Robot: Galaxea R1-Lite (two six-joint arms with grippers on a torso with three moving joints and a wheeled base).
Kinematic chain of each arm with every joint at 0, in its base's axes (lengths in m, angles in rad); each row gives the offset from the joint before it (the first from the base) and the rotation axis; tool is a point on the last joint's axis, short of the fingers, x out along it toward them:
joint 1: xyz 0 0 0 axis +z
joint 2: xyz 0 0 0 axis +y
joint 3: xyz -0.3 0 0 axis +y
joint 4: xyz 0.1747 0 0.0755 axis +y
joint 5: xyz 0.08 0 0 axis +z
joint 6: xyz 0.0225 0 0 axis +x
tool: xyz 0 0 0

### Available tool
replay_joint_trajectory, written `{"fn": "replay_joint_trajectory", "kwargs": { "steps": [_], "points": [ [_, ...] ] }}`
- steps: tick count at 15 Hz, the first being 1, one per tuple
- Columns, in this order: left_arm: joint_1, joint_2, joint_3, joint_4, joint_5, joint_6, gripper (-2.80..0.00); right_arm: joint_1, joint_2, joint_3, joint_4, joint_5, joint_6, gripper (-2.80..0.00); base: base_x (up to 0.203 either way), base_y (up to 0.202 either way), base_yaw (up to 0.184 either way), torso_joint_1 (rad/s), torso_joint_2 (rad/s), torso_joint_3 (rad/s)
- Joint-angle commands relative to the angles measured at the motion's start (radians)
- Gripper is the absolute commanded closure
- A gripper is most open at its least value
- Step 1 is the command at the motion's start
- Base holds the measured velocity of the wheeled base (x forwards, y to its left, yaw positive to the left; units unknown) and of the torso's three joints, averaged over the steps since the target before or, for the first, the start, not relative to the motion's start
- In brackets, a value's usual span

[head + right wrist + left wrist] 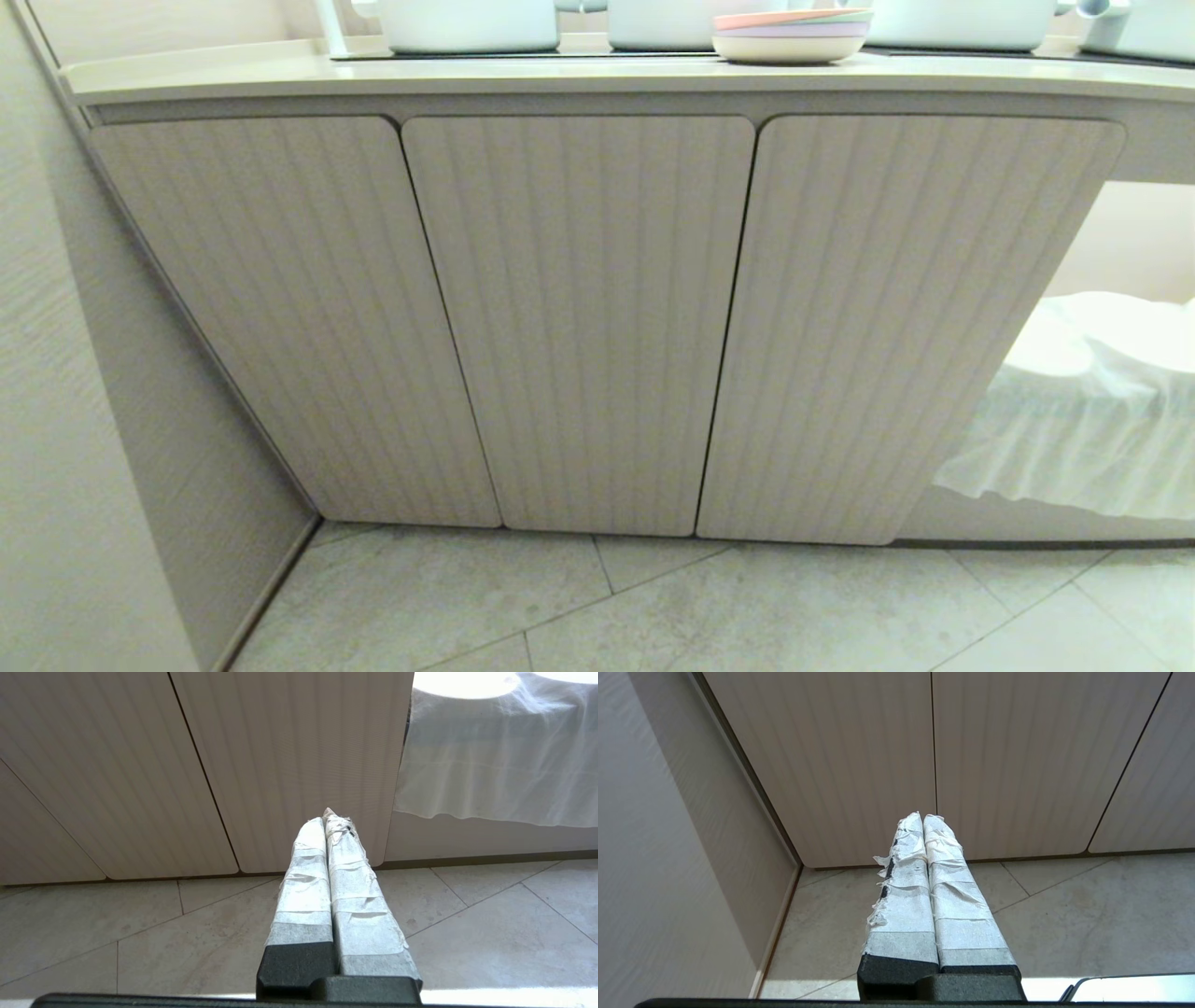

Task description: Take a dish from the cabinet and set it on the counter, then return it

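Observation:
The cabinet (579, 317) fills the head view with three pale fluted doors, all closed. The dish is hidden. Above the doors runs the cream counter (560, 79). Neither arm shows in the head view. My left gripper (923, 817) hangs low over the floor tiles, pointing at the seam between the left and middle doors; its taped fingers are pressed together with nothing between them. Likewise shut and empty, my right gripper (325, 819) points at the lower part of the right door (299, 765), short of it.
A pastel plate stack (792, 35) and white pots (467, 23) sit on the counter. A wall (103, 420) closes in the left side. White cloth (1083, 411) hangs in the opening right of the cabinet. Tiled floor (747, 607) lies in front.

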Motion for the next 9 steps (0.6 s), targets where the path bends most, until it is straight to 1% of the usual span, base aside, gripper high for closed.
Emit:
{"fn": "replay_joint_trajectory", "kwargs": {
  "steps": [1,9],
  "points": [
    [0.0,0.001,0.0,0.0,0.0,0.0,0.0,0.0,0.0,0.0,0.0,0.0,0.001,0.0,0.0,0.0,0.0,0.0,0.0,0.0],
    [0.0,0.002,0.0,0.0,0.0,0.0,0.0,0.0,0.0,0.0,0.0,0.0,0.001,0.0,0.0,0.0,0.0,0.0,0.0,0.0]
  ]
}}
